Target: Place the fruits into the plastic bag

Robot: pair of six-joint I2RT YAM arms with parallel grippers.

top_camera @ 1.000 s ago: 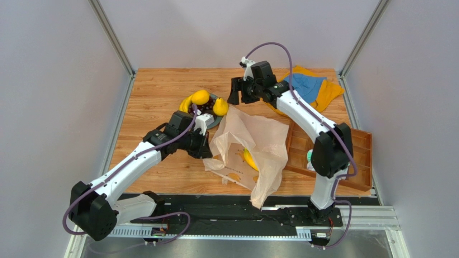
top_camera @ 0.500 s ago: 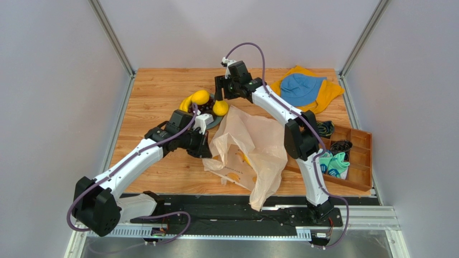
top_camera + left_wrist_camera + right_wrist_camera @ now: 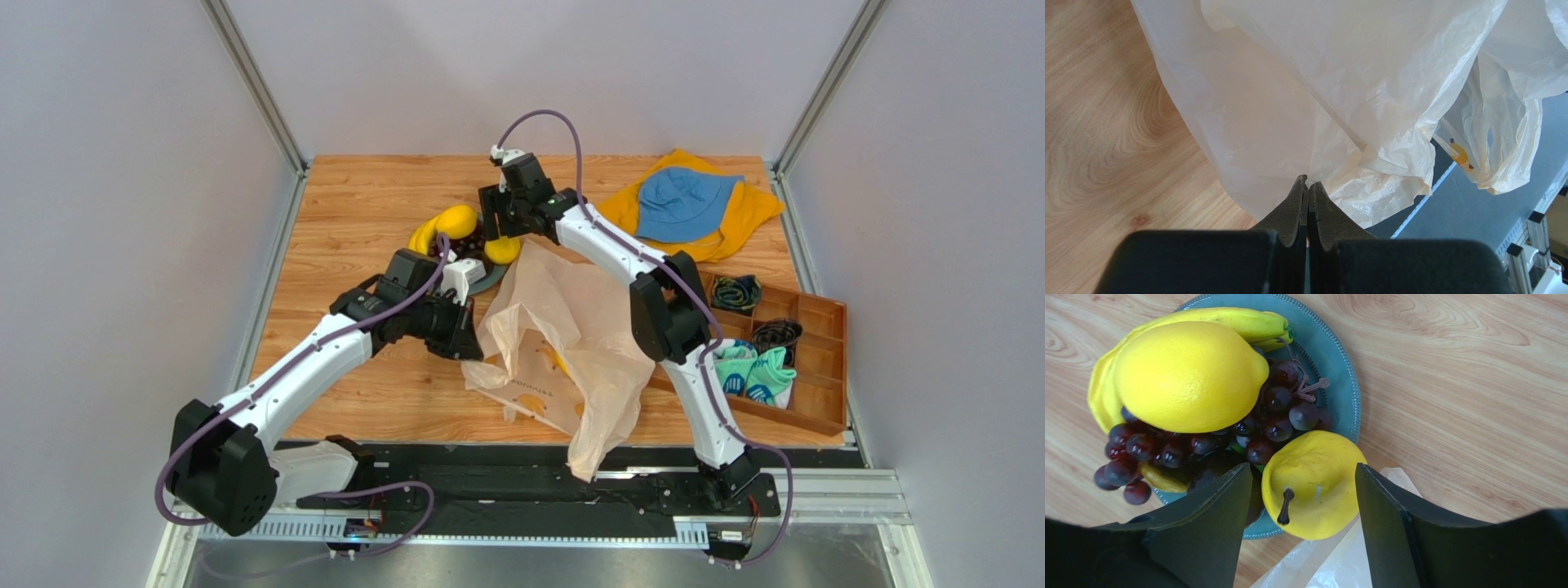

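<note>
Left hand closed, right hand wide.

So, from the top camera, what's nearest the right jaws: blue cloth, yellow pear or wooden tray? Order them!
1. yellow pear, back middle of the table.
2. blue cloth, back right corner.
3. wooden tray, right side, closer to the front.

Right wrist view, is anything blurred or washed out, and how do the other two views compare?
Right wrist view: grapes and big yellow fruit sharp, evenly lit; right gripper near-black, little detail. Left wrist view: plastic bag bright, almost washed out at top. Top external view: soft even light, no blur.
</note>
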